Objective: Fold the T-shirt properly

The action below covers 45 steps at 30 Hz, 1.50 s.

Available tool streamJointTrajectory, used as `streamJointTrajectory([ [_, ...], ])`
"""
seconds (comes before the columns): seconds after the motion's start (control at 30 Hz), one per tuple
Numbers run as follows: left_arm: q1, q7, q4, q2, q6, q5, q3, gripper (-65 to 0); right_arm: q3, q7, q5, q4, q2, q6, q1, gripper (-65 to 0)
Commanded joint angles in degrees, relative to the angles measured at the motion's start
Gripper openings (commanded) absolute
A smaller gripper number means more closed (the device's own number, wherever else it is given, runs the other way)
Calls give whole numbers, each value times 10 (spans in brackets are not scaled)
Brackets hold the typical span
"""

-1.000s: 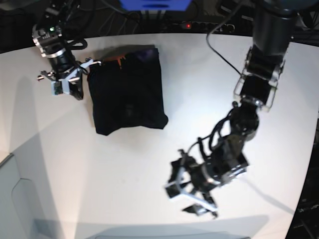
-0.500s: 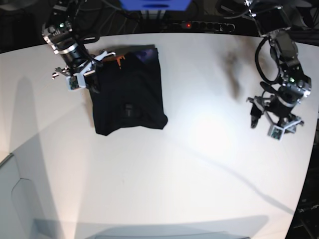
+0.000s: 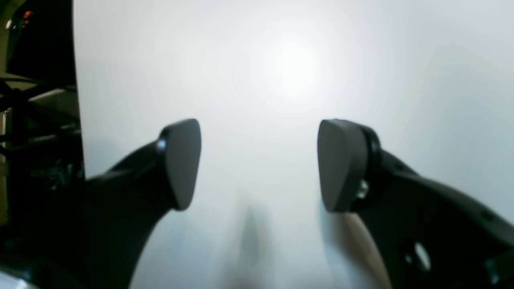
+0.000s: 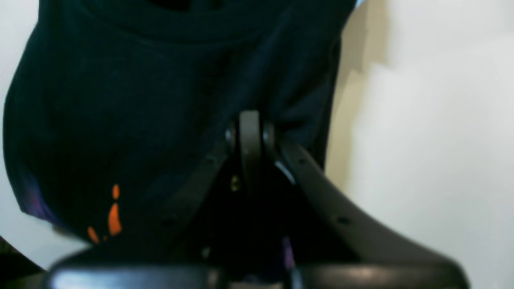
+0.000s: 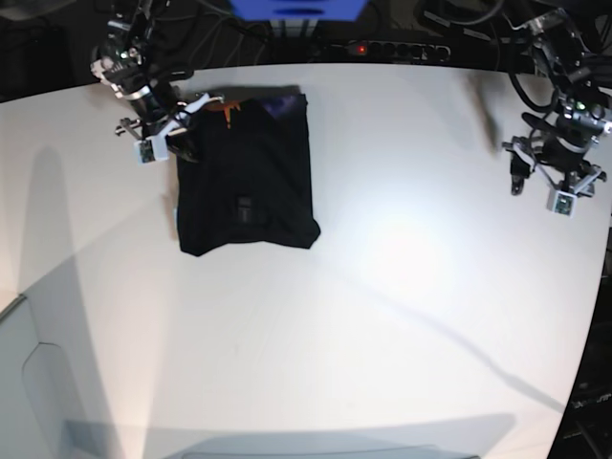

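I judge the fold nearly finished: the T-shirt [image 5: 245, 186] lies as a compact rectangle at the table's [image 5: 382, 335] far left, my right gripper [image 5: 170, 143] clenched at its corner, left gripper [image 5: 547, 182] spread, empty.

Both arms are black with silver collars and looped black cables; each tool [image 3: 257, 164] carries matte black, rounded fingers [image 3: 341, 164] with small screws.
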Motion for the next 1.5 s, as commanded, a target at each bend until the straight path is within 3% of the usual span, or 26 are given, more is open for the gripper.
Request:
streamJointTrajectory([
  [0.0, 3, -10, 11, -5, 2, -5, -3, -214, -1, -13, -10, 1, -1, 4, -4, -650],
  [0.23, 40, -10, 26, 13, 2, -5, -3, -214, 5, 58, 14, 91, -4, 4, -29, -650],
  [0.37, 88, -9, 76, 38, 2, -5, -4, -215, 34, 61, 55, 148, -6, 4, -43, -650],
  [0.63, 207, -16, 135, 89, 2, -5, -20, -215, 65, 61, 57, 68, -4, 4, -49, -650],
  [0.87, 222, -11, 133, 139, 2, -6, -105, -215, 60, 61, 58, 46, -1, 4, -69, -650],
  [1.03, 232, -10, 133, 148, -1, -6, -140, -215, 69, 63, 59, 46, 0, 4, -72, -650],
  [1.13, 254, -10, 133, 150, -1, -6, -139, -215, 111, 62, 63, 47, -5, 4, -73, -650],
  [1.3, 323, -10, 133, 190, -1, -6, -135, -218, 168, 61, 74, 69, -18, 4, -123, -650],
  [1.37, 348, -10, 132, 206, -1, -5, -123, -254, 174, 61, 73, 77, -20, 4, -163, -650],
  [1.47, 381, -10, 115, 222, 0, -5, -104, -401, 175, 61, 74, 81, -20, 4, -226, -650],
])
